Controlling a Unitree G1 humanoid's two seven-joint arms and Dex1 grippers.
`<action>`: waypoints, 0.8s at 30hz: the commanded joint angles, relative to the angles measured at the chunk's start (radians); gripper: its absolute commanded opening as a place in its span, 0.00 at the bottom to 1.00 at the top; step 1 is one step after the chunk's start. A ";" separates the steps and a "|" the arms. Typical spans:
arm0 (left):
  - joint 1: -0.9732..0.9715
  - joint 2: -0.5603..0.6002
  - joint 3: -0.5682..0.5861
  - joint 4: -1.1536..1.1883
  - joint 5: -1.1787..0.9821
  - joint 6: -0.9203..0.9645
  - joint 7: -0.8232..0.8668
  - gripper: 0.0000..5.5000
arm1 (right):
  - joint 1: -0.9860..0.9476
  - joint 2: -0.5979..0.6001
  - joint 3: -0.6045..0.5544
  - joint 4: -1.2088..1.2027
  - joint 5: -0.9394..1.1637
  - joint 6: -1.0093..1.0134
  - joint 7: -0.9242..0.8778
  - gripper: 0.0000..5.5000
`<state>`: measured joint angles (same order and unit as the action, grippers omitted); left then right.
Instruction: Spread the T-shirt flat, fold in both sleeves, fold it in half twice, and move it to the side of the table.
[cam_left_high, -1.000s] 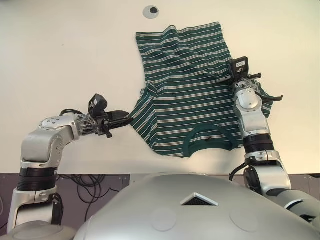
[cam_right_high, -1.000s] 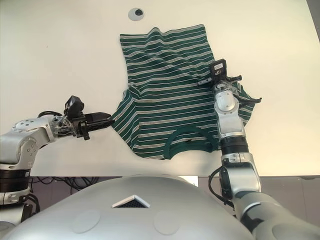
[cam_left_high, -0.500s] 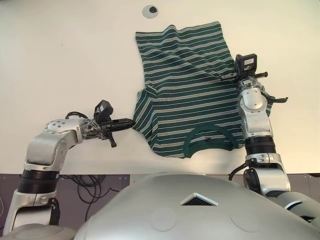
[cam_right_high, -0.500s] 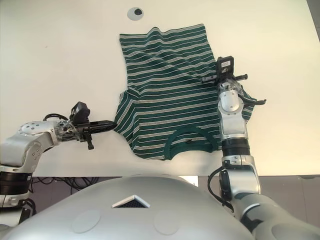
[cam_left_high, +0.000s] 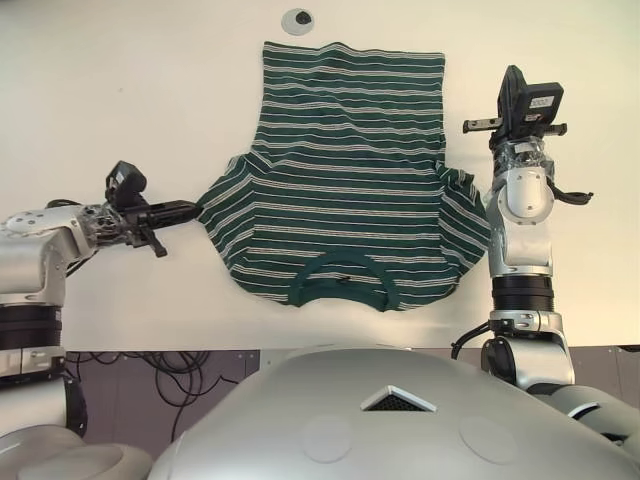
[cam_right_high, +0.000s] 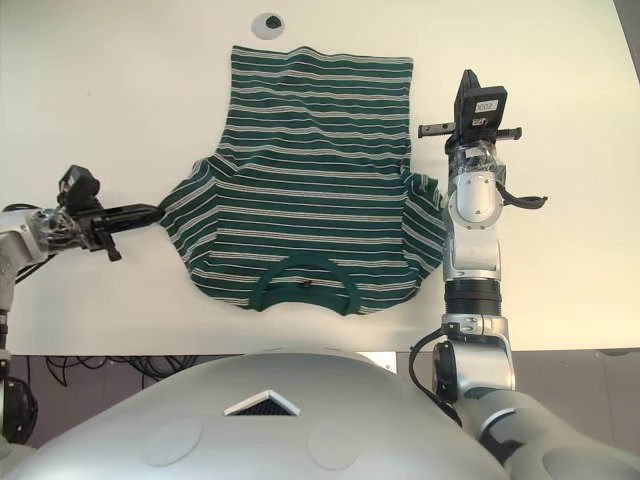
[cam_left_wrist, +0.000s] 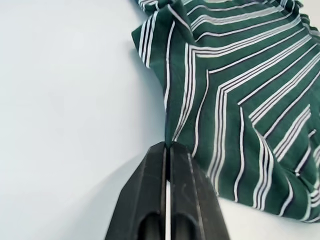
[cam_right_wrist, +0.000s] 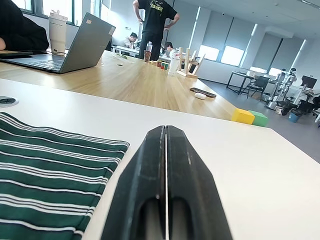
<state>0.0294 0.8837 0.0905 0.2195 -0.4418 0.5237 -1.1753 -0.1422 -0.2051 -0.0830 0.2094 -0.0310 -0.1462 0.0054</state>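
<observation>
The green, white-striped T-shirt lies spread on the white table, collar toward me and hem at the far side. My left gripper is shut on the tip of the shirt's left sleeve, with the fabric edge pinched between its black fingers. My right gripper is shut with nothing in it. It hangs above bare table just right of the shirt's far right part. The right sleeve lies bunched beside the right forearm.
A round grey grommet sits in the table just beyond the hem. The table's near edge runs below the collar. Bare tabletop lies to both sides of the shirt. Other tables and a laptop stand farther back in the room.
My left gripper has pulled the left sleeve out to the left, and the shirt has shifted left and opened out flatter. My right gripper has left the shirt and risen higher above the table.
</observation>
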 joint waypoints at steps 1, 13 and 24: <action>0.005 0.022 0.025 -0.014 0.003 -0.027 -0.026 0.00 | 0.000 0.002 -0.023 0.014 0.000 0.029 -0.019 0.00; 0.077 -0.159 -0.095 -0.459 -0.073 0.105 0.128 0.00 | -0.016 -0.005 0.002 0.046 -0.036 0.037 -0.004 0.00; 0.104 -0.208 -0.320 -0.437 0.147 0.043 0.288 0.12 | 0.147 0.027 -0.002 -0.190 0.084 0.204 0.093 0.06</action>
<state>0.1076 0.6819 -0.1960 -0.2477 -0.3422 0.5399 -0.9271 -0.0746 -0.2033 -0.0765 0.1360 -0.0169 -0.0280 0.0632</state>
